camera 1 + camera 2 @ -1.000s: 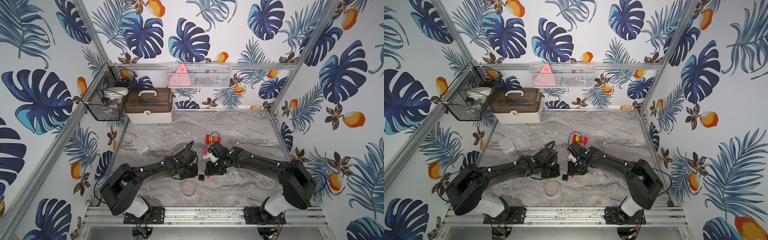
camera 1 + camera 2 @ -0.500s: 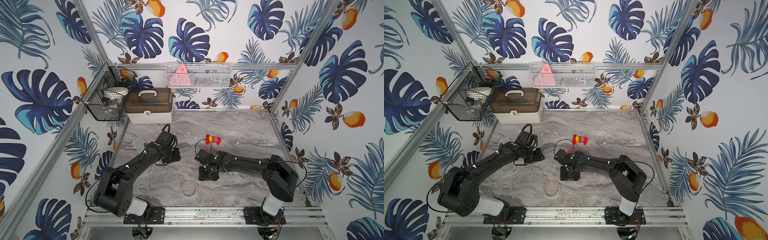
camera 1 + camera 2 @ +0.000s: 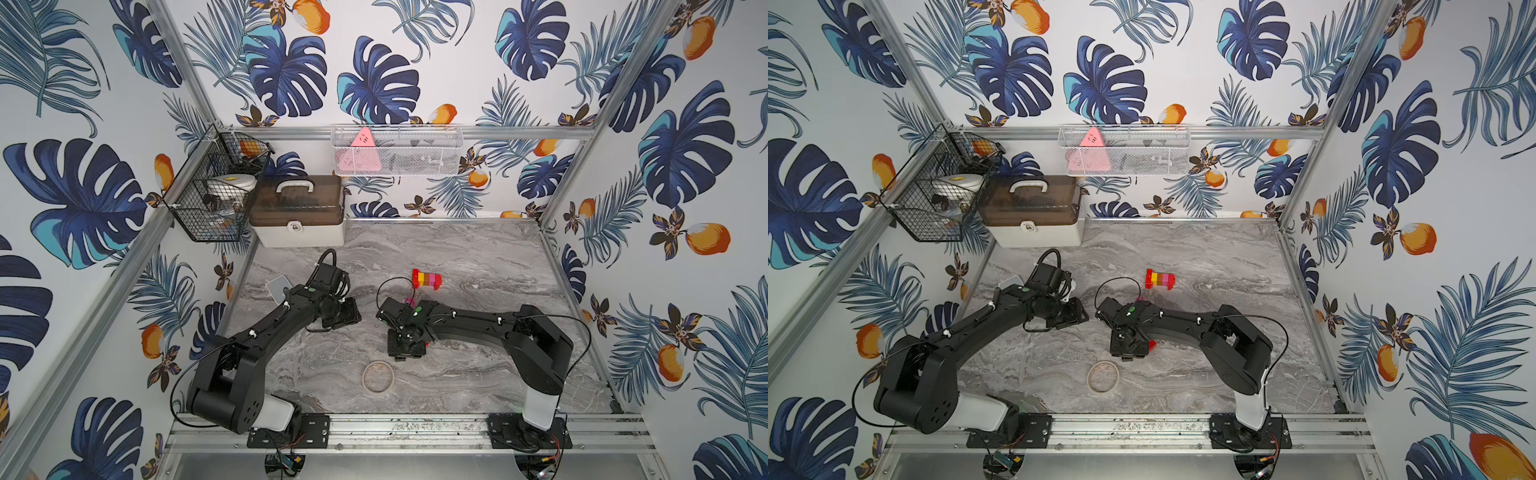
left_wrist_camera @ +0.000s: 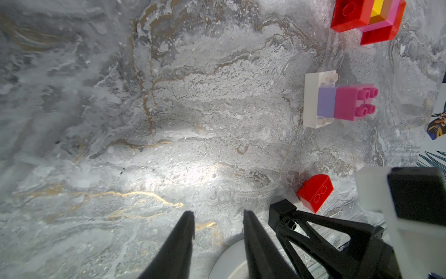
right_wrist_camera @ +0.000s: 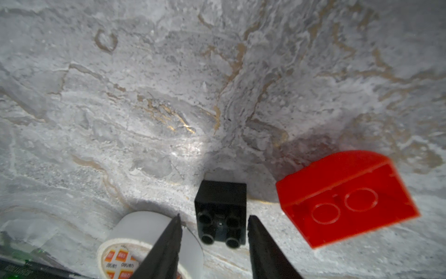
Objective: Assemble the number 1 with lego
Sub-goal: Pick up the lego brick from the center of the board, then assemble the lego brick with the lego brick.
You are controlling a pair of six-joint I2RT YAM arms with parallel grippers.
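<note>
The right gripper [image 5: 214,217] points down at the table [image 5: 169,96] with its jaws partly open, one on each side of the black brick [image 5: 220,193]. It holds nothing yet. A gap shows between the brick and one finger, while the other finger is almost against it. The studs of the brick face the wrist camera.

I take twelve o'clock as toward the back wall in both top views. The red rounded brick [image 5: 347,200] lies just beside the gripper at about three o'clock, apart from the black one. The tape roll [image 5: 144,227] is near at about seven o'clock. The white, lilac and pink stack [image 4: 337,101] lies near at about twelve, mostly hidden under the right arm in the top views. The colour stack [image 3: 426,279] lies on its side farther out, at about one o'clock. The left gripper [image 4: 218,212] is at about ten o'clock, open and empty over bare table.

The step in hand is, I judge, to grasp the black brick. To do it well, the gripper should first move sideways until the brick sits in the middle of the jaws; otherwise the nearer finger will probably push the brick before the other finger meets it. The closing should be slow and square on two flat sides, and the fingers should stay clear of the red rounded brick and the tape roll.
</note>
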